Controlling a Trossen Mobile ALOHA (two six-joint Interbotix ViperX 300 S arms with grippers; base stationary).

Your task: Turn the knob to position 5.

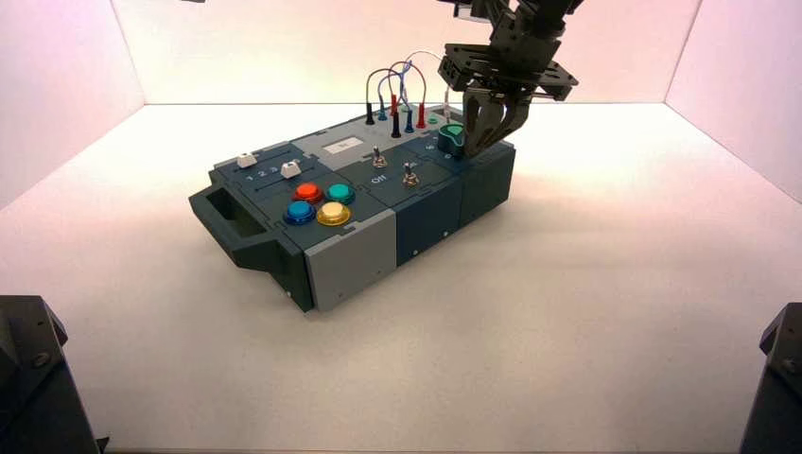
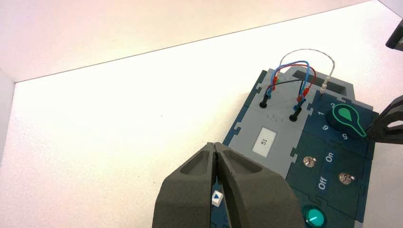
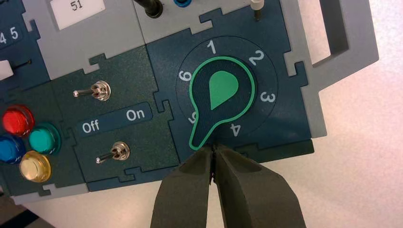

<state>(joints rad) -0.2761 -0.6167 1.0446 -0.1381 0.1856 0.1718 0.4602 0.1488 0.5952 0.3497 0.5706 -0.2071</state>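
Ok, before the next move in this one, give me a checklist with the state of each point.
1. Knob pointer at 5: ok as far as visible; the dark green knob's tapered end lies by the 5, partly covering it.
2. Right gripper near the knob: ok, at the tapered end.
3. Right gripper shut: ok, its fingertips meet.
4. Left gripper out of the way: ok, off to the knob's left, closed.
5. Wires plugged in at both ends: cannot tell for every plug.
6. Right gripper free of the knob: cannot tell; tips and pointer end meet or nearly meet in view.
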